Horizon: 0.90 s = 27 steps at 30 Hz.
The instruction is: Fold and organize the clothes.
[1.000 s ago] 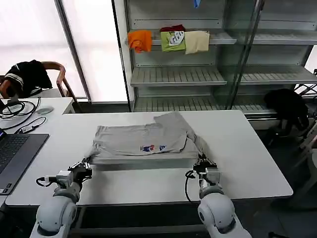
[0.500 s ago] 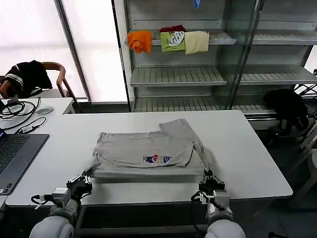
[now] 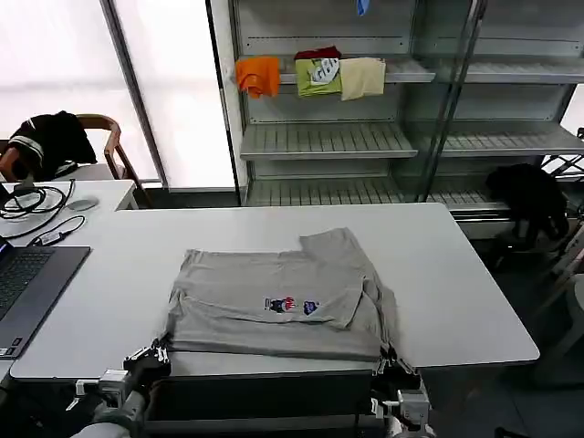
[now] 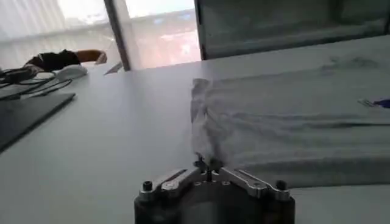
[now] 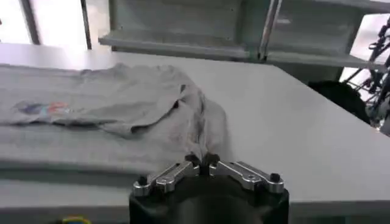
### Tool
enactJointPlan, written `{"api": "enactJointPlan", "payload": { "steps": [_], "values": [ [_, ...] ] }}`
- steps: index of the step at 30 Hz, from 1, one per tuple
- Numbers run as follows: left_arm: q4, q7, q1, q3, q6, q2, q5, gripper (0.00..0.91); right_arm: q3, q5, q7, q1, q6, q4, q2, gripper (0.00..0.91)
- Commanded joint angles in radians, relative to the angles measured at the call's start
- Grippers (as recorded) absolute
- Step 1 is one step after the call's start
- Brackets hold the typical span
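White bench [image 3: 474, 301] | grey shirt [image 3: 274, 301] at near edge | left gripper [image 4: 209, 172], right gripper [image 5: 202, 164] pinching hem corners, keeping the fold taut.

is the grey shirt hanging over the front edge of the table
No, the grey shirt lies flat on the white table.

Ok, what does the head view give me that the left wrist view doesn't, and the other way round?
Head view alone: the right hand clamped on the shirt's near right corner, the shelves behind with folded orange, green and cream clothes, and the whole table. Left wrist view alone: a close look at the left hand with its fingers pinched shut on bunched grey cloth at the shirt's near left corner. Both show the shirt lying partly folded, its small chest print, the laptop and the cables off to the robot's left.
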<state>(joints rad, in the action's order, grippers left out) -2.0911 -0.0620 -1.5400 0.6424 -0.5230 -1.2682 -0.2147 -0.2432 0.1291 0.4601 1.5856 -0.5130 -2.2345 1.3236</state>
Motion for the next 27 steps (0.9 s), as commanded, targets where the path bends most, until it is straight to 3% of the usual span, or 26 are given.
{"api": "enactJointPlan", "payload": {
  "steps": [1,12,27],
  "values": [
    [-0.048,0.000,-0.050,-0.002,0.002,-0.010,0.013,0.907,0.001,-0.014,-0.001,0.032,0.016,-0.005,-0.001,0.907],
    [-0.182,-0.004,-0.087,0.002,-0.026,-0.015,0.010,0.907,-0.055,0.034,0.001,0.044,0.013,-0.077,-0.018,0.907],
    [-0.173,-0.026,-0.021,0.045,-0.033,0.008,0.007,0.907,-0.136,0.113,-0.027,-0.043,-0.028,-0.117,-0.053,0.907]
  ]
}}
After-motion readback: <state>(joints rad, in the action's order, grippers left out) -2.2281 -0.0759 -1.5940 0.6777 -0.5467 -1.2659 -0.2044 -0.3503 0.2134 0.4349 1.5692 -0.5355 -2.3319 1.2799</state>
